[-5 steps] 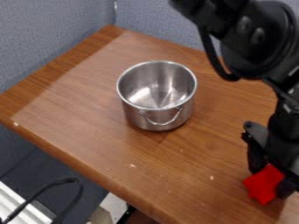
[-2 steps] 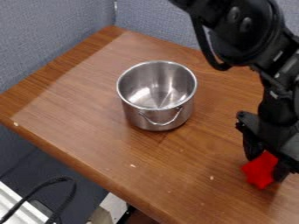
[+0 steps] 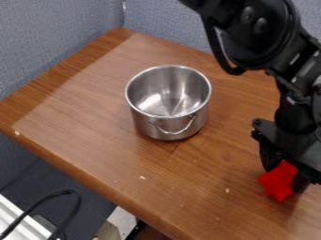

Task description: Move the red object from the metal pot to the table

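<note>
Brown table [image 3: 88,98] — red object [image 3: 281,180] at the tool [image 3: 283,169], metal pot [image 3: 168,101] apart.

red object [image 3: 279,183] being partly covered by the black gripper [image 3: 283,157], its far end disappearing behind the fingers, contact with the tabletop [image 3: 100,131] staying unclear, the arm [image 3: 261,33] being cut off by the top and right edges
</note>
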You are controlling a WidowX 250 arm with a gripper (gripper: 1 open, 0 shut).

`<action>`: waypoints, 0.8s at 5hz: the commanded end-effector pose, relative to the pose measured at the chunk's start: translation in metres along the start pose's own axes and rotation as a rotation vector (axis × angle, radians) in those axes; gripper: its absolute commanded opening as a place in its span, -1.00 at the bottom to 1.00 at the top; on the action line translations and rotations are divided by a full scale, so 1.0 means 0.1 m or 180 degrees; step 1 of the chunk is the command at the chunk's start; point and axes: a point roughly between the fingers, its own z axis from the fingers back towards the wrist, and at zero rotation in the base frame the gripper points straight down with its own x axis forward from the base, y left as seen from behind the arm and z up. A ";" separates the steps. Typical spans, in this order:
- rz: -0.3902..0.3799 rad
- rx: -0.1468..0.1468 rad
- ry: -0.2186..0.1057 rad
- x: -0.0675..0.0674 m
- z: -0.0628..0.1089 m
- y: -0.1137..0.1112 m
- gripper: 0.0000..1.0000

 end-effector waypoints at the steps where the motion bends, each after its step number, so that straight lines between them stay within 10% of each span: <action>1: 0.0181 0.0056 0.0303 -0.26 -0.18 0.14 -1.00; 4: 0.0289 0.0046 0.0441 -0.41 -0.23 0.20 -1.00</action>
